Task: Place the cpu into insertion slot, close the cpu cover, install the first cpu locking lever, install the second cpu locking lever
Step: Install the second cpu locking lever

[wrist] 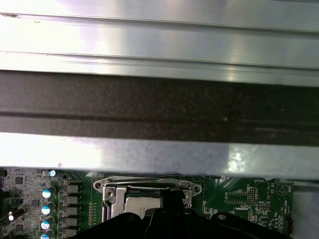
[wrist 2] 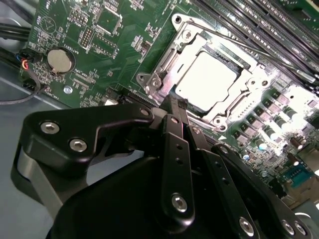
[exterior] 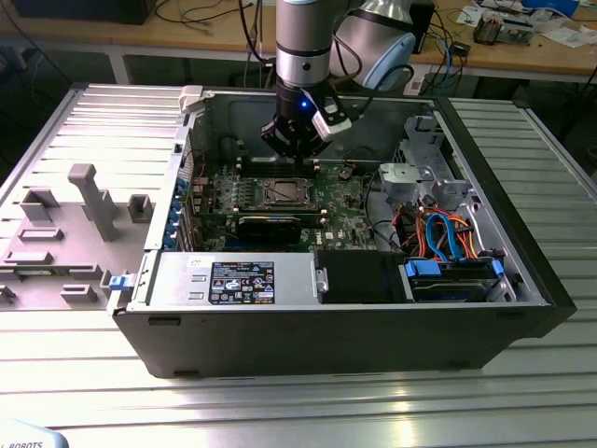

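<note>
The cpu (wrist 2: 206,79) lies flat in the insertion slot (wrist 2: 179,26) on the green motherboard, its pale metal top showing through the window of the cpu cover (wrist 2: 247,90), which is down around it. A thin locking lever (wrist 2: 249,49) runs along the socket's far side, by the RAM slots. My gripper (wrist 2: 174,103) is shut, its black fingertips right at the socket's near edge with nothing visibly held. In the exterior view my gripper (exterior: 298,161) hangs just behind and above the socket (exterior: 283,193). In the first wrist view my gripper (wrist: 172,198) overlaps the socket frame (wrist: 107,188).
Long black RAM slots (wrist 2: 259,20) run beside the socket. A coin battery (wrist 2: 61,60) sits on the board. A black expansion card (exterior: 270,226), the power supply (exterior: 233,280) and a drive bay with blue and orange cables (exterior: 448,238) crowd the case. A grey fixture (exterior: 75,224) lies at the exterior view's left.
</note>
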Action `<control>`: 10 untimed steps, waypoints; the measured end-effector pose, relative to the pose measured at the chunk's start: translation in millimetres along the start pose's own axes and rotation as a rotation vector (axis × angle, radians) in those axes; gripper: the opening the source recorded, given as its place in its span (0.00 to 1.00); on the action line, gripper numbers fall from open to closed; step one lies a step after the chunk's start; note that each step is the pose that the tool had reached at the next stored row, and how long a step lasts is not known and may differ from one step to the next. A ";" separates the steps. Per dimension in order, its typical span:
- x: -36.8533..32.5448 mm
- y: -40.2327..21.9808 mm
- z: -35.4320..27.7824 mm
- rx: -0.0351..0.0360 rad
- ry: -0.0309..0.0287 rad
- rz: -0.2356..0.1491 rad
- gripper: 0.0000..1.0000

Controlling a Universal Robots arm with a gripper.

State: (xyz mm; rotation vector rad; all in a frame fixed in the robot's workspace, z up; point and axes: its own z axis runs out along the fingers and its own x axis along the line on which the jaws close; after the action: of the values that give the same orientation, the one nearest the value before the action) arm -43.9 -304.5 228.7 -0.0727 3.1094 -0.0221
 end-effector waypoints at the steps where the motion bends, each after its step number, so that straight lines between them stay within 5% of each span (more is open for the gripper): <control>1: 0.0 0.0 -0.9 0.0000 0.0000 0.000 0.11; 10: 0.0 -1.7 -2.4 -0.0001 -0.0001 0.000 0.11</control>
State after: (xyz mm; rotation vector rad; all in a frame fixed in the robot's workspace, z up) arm -43.8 -306.1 231.1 -0.0727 3.1094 -0.0220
